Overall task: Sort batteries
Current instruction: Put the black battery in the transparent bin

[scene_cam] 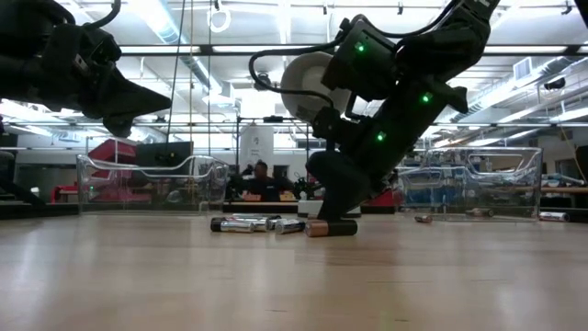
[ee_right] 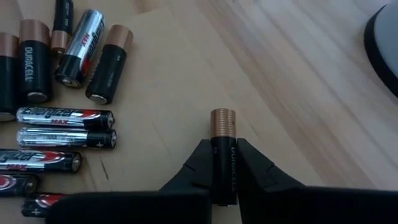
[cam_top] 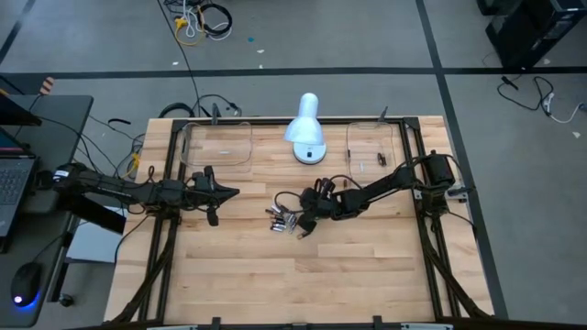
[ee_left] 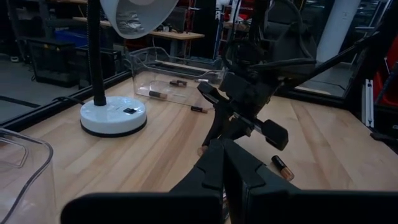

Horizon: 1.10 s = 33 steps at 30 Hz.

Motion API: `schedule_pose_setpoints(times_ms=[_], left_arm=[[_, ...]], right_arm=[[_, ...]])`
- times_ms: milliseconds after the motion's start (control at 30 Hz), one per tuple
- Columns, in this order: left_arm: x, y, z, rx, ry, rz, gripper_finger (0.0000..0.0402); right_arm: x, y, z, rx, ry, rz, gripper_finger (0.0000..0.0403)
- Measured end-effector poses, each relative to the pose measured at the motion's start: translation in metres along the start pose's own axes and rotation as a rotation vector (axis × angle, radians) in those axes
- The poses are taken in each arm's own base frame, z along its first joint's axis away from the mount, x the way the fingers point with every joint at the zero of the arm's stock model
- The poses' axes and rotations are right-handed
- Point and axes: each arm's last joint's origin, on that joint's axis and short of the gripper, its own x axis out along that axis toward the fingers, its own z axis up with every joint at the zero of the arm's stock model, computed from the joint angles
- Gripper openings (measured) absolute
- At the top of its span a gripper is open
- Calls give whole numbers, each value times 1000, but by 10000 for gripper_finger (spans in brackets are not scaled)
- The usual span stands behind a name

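Left arm: it waits at the left middle of the overhead frame, its left gripper (cam_top: 223,193) raised off the wood and aimed at the centre, apparently parked clear of the working arm.
Left jaws: in its own wrist view the two dark fingers sit pressed together with nothing between them.
Left tray (cam_top: 216,144): a clear tray at upper left of centre against the table's back edge, likely one sorting bin; whether anything lies in it I cannot tell.
Battery pile (cam_top: 284,220): loose batteries lie flat at the centre, silvery-grey ones in a row beside dark copper-topped ones, close together within reach of the right arm.
Lamp (cam_top: 306,130): the white desk lamp stands at upper centre between the two trays.
Right gripper (cam_top: 310,223): lowered to the table just right of the pile, at the level of the wood in the low view.
Right jaws: closed narrowly on one dark copper-topped battery (ee_right: 222,148), gripped by its body with the copper end poking out ahead, presumably so it can be carried off.
Right tray (cam_top: 371,147): a clear tray at upper right, with a few small batteries already inside.
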Motion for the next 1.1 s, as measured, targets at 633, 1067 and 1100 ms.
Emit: schedule_pose_setpoints(times_ms=[633,1067,1100], left_arm=[[0,0,0,-5,-4,3,2],[0,0,0,-6,-5,3,2],[0,0,0,-6,-5,4,2]], right_arm=[[-68,-4,40,-73,-182,77,28],[-119,-18,46,-113,-190,65,28],[-123,-21,45,-117,-179,55,28]])
